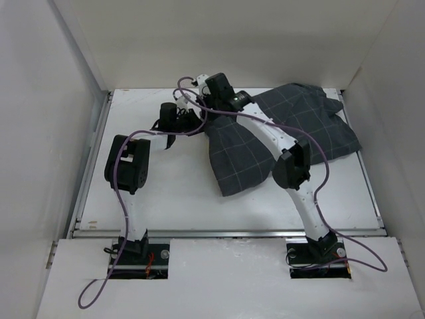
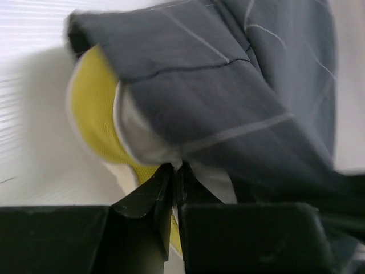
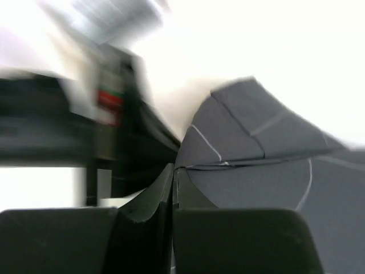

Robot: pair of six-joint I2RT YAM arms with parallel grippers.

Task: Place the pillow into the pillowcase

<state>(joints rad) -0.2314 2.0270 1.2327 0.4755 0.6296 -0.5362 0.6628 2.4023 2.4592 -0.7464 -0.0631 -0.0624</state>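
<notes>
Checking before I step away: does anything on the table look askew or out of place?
The pillowcase lies rumpled and skewed across the far right of the table. In the left wrist view a yellow-edged corner of the pillow pokes out of its opening. No tears or spills show.

White table w/ white walls round it

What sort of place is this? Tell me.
Probably a lab robot test cell: plain white walls box in a white table, two arms bolted at its near edge, handling a pillowcase.
</notes>
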